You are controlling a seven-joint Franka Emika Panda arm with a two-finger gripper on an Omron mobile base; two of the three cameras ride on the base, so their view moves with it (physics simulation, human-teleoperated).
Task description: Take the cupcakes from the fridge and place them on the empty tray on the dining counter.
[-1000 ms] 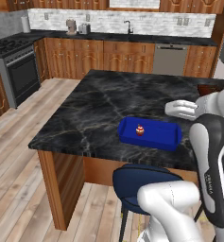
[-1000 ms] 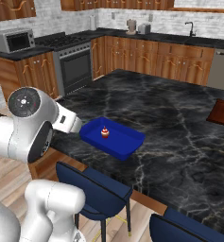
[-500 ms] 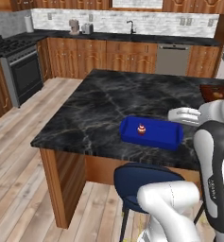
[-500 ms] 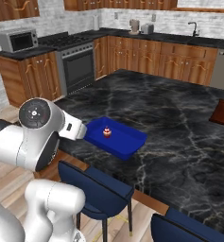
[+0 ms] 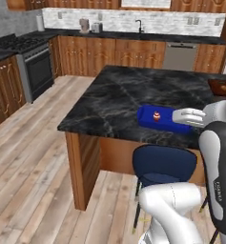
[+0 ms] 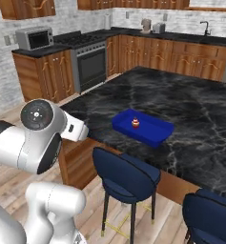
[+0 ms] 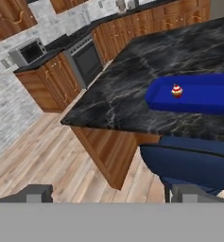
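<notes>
Base rolled back from the worktop (image 5: 119,100) since earlier, jaws spread wide and empty, pink-frosted cupcake (image 6: 135,124) sitting in blue tray (image 6: 155,137), blue stools (image 6: 126,172) between robot and worktop, microwave (image 6: 34,37) seen from the right.

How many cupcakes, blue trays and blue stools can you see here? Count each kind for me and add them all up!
Cupcakes: 1, the pale-frosted cupcake with a red top, sitting in the tray
Blue trays: 1, the tray on the dining counter
Blue stools: 2, the near stool and the right stool
Total: 4
</notes>
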